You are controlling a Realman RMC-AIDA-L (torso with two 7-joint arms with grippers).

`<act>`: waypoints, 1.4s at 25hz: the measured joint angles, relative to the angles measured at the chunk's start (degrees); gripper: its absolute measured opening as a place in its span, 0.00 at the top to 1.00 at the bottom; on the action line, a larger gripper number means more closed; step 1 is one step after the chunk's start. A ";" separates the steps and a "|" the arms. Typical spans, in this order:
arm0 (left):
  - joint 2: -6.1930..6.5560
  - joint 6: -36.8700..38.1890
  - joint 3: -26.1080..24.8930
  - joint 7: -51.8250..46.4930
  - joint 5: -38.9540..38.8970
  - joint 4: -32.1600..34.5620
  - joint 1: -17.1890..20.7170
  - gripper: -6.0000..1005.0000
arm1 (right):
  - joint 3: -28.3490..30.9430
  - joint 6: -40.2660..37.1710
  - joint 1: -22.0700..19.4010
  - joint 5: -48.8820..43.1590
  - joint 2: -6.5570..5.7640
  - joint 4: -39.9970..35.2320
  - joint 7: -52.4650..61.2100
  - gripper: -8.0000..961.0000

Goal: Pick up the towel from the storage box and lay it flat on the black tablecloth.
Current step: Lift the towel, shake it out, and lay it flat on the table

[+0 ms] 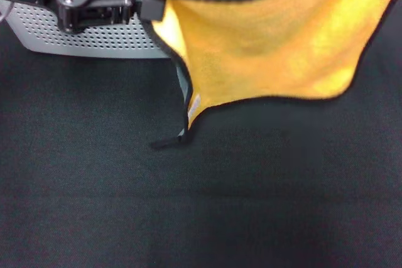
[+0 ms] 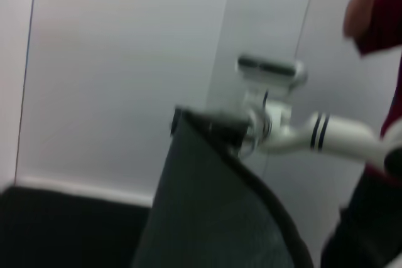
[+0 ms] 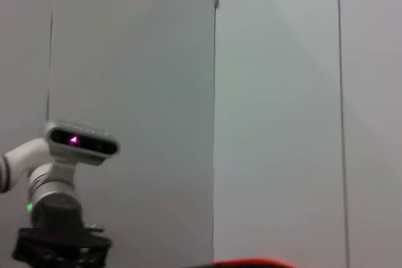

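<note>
The towel (image 1: 270, 42) hangs spread in the air, orange side toward the head camera, with a small white tag (image 1: 193, 103) by its low corner. That corner reaches down to the black tablecloth (image 1: 188, 205). My left gripper (image 1: 152, 8) is shut on the towel's upper left corner, in front of the storage box (image 1: 88, 39). The left wrist view shows the towel's dark grey side (image 2: 213, 218) running to my right gripper (image 2: 217, 131), which is shut on the far corner. The right gripper is outside the head view.
The storage box stands at the tablecloth's far left. A person in a dark red top (image 2: 377, 23) stands behind the right arm (image 2: 333, 136). A pale wall (image 3: 276, 105) is beyond. The left arm's wrist (image 3: 63, 218) shows in the right wrist view.
</note>
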 joint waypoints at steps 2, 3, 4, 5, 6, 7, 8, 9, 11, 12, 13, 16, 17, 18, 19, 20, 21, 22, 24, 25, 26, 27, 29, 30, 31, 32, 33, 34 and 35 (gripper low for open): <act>0.51 0.19 1.19 -0.76 2.59 1.36 -0.53 0.98 | -0.75 0.33 -0.68 -0.31 0.24 -0.70 0.47 0.92; 0.69 0.27 2.19 -0.91 3.06 1.95 -0.39 0.98 | -1.19 0.66 -1.41 -0.40 0.38 -1.19 0.70 0.92; 0.69 0.27 2.19 -0.91 3.06 1.95 -0.39 0.98 | -2.12 1.12 -2.86 -0.30 0.50 -2.43 1.18 0.92; 0.91 0.34 3.56 -1.05 3.17 2.54 -0.15 0.98 | -2.12 1.12 -2.86 -0.30 0.50 -2.43 1.18 0.92; 1.90 0.52 8.33 -1.33 1.13 4.08 1.36 0.98 | -3.96 1.64 -5.99 0.00 0.61 -4.90 1.86 0.92; 3.30 0.63 13.01 -1.53 -2.68 5.53 3.38 0.98 | -6.61 2.07 -9.88 0.68 0.68 -8.57 2.42 0.92; 3.72 0.67 14.49 -1.54 -4.26 5.96 3.91 0.98 | -7.50 2.27 -11.21 0.83 0.69 -9.74 2.51 0.92; 4.85 0.75 17.61 -1.58 -7.45 6.96 5.19 0.98 | -9.02 2.47 -13.44 1.24 0.70 -12.35 2.70 0.92; 8.23 0.81 25.24 -1.68 -17.08 9.46 8.09 0.98 | -11.78 3.54 -18.62 2.17 0.72 -18.43 3.51 0.92; 9.81 0.83 28.11 -1.76 -20.93 10.75 9.12 0.98 | -12.89 4.56 -21.90 2.71 0.81 -22.50 4.51 0.92; 11.71 0.84 31.59 -2.03 -25.73 12.64 10.41 0.98 | -13.49 5.70 -24.92 3.36 1.00 -26.50 5.68 0.92; 14.64 0.87 36.47 -3.35 -32.02 17.95 13.03 0.98 | -13.65 8.22 -31.51 6.05 1.52 -34.35 8.89 0.92; 15.15 0.88 37.16 -3.98 -33.23 19.70 13.71 0.98 | -13.82 8.40 -32.59 6.92 1.53 -35.37 9.93 0.92; 15.43 0.86 37.28 -5.23 -33.86 21.44 14.52 0.98 | -13.91 8.54 -33.08 7.38 1.53 -35.67 10.53 0.92; 15.37 0.85 37.25 -5.90 -33.65 21.94 14.65 0.98 | -14.08 8.48 -32.86 7.37 1.53 -34.66 11.47 0.92; 15.03 0.78 37.09 -6.77 -32.54 22.09 14.67 0.98 | -14.49 8.15 -31.96 7.08 1.51 -32.54 11.75 0.92; 14.62 0.71 37.00 -7.23 -31.23 21.83 14.63 0.98 | -14.81 7.84 -31.00 6.74 1.46 -30.22 11.87 0.92; 13.54 0.62 36.32 -7.40 -28.22 20.39 14.18 0.98 | -15.33 7.31 -29.23 5.85 1.39 -26.85 11.87 0.91; 10.70 0.51 33.54 -6.95 -20.09 16.17 12.91 0.98 | -16.23 6.36 -24.00 3.65 1.23 -17.30 11.58 0.91; 8.79 0.49 30.87 -6.15 -14.87 12.80 11.70 0.98 | -16.52 5.86 -20.59 2.33 1.12 -11.38 11.37 0.91; 7.02 0.45 27.93 -5.15 -8.78 9.44 10.30 0.98 | -16.74 5.52 -17.29 1.32 0.99 -4.95 11.02 0.91; 5.33 0.34 24.55 -4.28 -3.35 6.47 8.56 0.98 | -16.78 5.17 -13.84 0.19 0.75 1.59 10.40 0.91; 2.18 -0.26 16.28 -2.32 10.54 -0.03 4.33 0.98 | -16.69 4.79 -7.27 -1.27 0.22 13.70 8.26 0.91; 1.04 -0.86 12.77 -1.80 16.20 -2.07 2.79 0.98 | -16.49 4.63 -4.03 -2.05 -0.13 19.89 6.96 0.91; 0.21 -1.43 10.19 -1.44 20.91 -3.35 1.57 0.98 | -16.30 4.44 -1.59 -2.68 -0.39 24.13 5.98 0.91; -0.92 -2.41 7.37 -1.40 26.89 -4.25 0.05 0.98 | -15.88 4.07 1.27 -3.47 -0.65 29.03 4.74 0.91; -1.90 -3.40 6.08 -1.60 31.67 -4.45 -1.17 0.98 | -15.32 3.75 2.78 -4.11 -0.79 31.83 3.90 0.91; -2.49 -4.06 5.63 -1.92 34.23 -4.53 -2.01 0.98 | -14.59 3.30 4.26 -4.92 -0.91 34.53 2.95 0.91; -2.95 -4.68 5.52 -2.29 35.97 -4.60 -2.80 0.98 | -13.92 2.79 4.86 -5.46 -0.99 35.52 2.41 0.91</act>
